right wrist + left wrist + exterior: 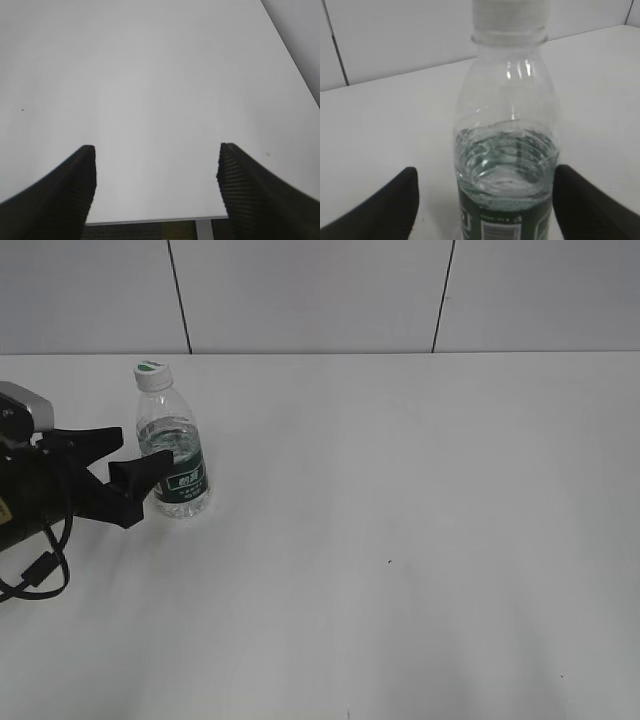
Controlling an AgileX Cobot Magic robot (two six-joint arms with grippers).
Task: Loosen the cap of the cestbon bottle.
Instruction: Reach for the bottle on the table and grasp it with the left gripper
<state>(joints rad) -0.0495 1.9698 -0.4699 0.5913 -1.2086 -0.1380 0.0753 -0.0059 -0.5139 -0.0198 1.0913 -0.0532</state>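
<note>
Partly cut off: cap (509,14) | left hand (122,465) just short of cestbon bottle (172,452)

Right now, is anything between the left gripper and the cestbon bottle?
Nothing visible. The left gripper is open, just short of the cestbon bottle at label height. The cap is on, well above the fingers.
</note>
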